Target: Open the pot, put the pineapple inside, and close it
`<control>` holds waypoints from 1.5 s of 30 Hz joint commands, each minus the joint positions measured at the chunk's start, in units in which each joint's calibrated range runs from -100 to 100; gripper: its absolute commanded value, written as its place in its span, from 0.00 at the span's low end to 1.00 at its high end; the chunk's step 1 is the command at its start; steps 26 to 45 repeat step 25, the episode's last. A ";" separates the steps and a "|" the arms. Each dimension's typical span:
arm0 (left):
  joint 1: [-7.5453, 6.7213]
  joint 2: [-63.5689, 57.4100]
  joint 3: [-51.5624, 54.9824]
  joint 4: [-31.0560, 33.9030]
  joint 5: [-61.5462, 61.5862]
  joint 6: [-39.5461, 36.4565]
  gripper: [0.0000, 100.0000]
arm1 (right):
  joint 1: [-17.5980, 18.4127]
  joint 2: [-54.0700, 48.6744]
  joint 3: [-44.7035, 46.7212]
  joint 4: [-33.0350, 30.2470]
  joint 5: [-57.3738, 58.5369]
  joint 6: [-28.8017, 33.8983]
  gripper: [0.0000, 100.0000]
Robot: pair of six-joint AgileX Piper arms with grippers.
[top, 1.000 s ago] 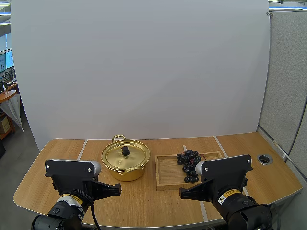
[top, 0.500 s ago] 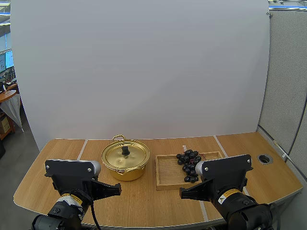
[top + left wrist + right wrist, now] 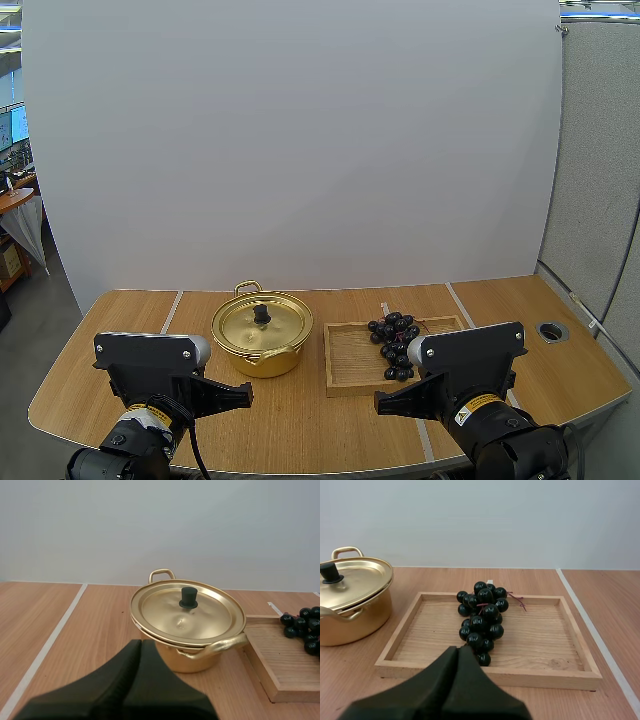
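A gold pot (image 3: pixel 262 338) stands on the table with its lid (image 3: pixel 188 611) on, a black knob (image 3: pixel 188 597) at the lid's centre. To its right a bunch of dark grapes (image 3: pixel 394 345) lies in a wooden tray (image 3: pixel 350 362); no pineapple is in sight. My left gripper (image 3: pixel 240 397) hovers at the table's front, short of the pot, its fingers (image 3: pixel 140 650) lying together as one dark wedge. My right gripper (image 3: pixel 383 403) hangs in front of the tray, shut on nothing, its tip (image 3: pixel 456 652) just short of the grapes (image 3: pixel 482 619) and the tray's near rim (image 3: pixel 485 672).
A round grommet hole (image 3: pixel 551 331) sits in the table at the far right. White seam lines (image 3: pixel 42 647) run across the wooden tabletop. Bare wood lies left of the pot and right of the tray.
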 commanded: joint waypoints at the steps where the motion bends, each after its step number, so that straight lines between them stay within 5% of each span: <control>1: 0.04 -0.28 0.00 0.13 0.01 -0.63 0.00 | -0.24 -0.31 0.23 -0.31 -1.08 -0.28 0.00; 45: 0.04 -0.28 0.00 0.13 0.01 -0.63 0.00 | -0.24 -0.31 0.23 -0.31 -1.08 -0.28 0.00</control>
